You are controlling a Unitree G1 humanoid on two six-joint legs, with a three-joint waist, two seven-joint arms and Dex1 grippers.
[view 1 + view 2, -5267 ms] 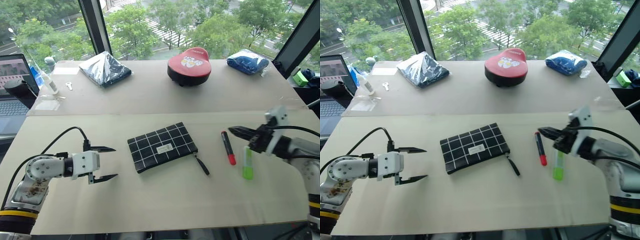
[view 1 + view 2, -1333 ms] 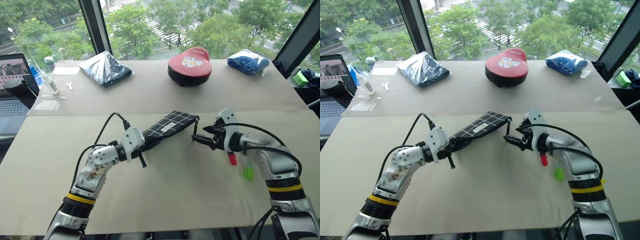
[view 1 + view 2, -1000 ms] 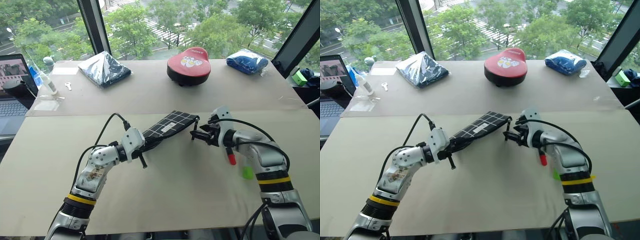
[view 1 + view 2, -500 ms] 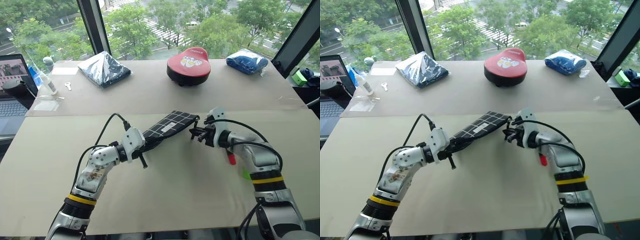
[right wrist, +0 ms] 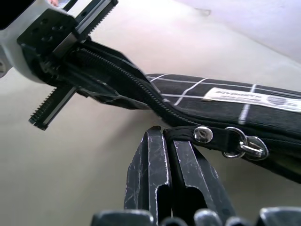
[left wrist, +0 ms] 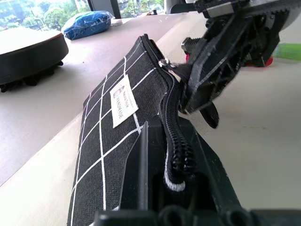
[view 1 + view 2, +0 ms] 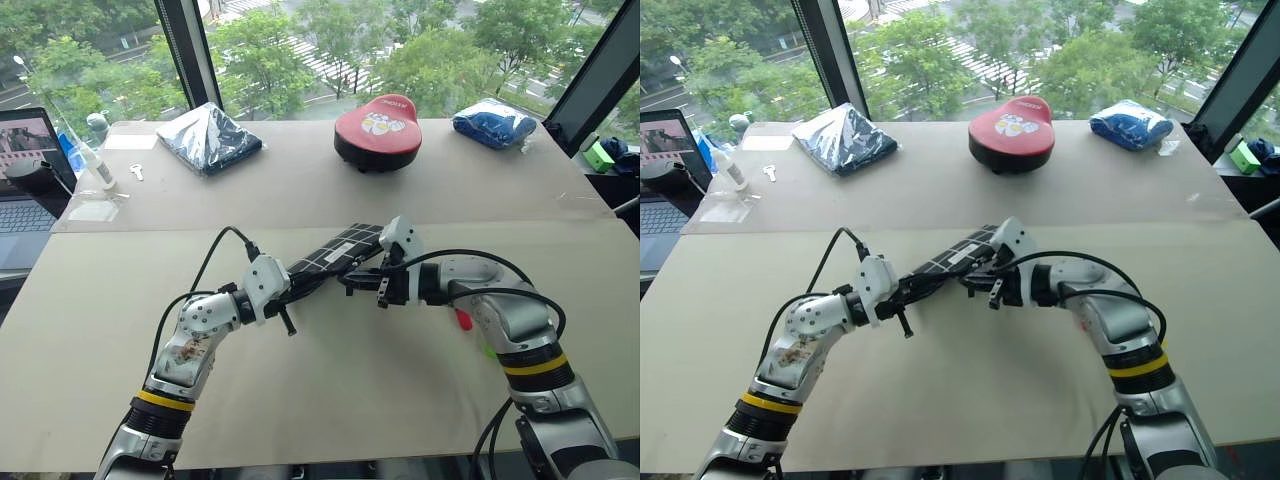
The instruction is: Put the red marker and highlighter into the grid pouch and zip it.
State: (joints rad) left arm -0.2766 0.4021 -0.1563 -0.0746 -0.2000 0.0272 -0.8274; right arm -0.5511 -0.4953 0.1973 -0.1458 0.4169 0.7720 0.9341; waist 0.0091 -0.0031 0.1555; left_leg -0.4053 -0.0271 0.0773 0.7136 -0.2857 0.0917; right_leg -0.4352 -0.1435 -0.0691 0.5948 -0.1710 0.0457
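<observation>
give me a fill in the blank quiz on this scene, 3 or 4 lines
1. The left gripper is shut on one end of the ____.
2. The right gripper is shut on the pouch's zipper ____.
3. The white label sits on the pouch's ____ pattern.
4. Far back on the table, by the window, sits a round black thing with a ____ top.

Missing words: pouch; strap; grid; red

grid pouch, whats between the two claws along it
Its zipper edge spans the gap on the lifted grid pouch: left claw clamps one end, right claw pinches the pull strap. Wrist views show it.
</observation>
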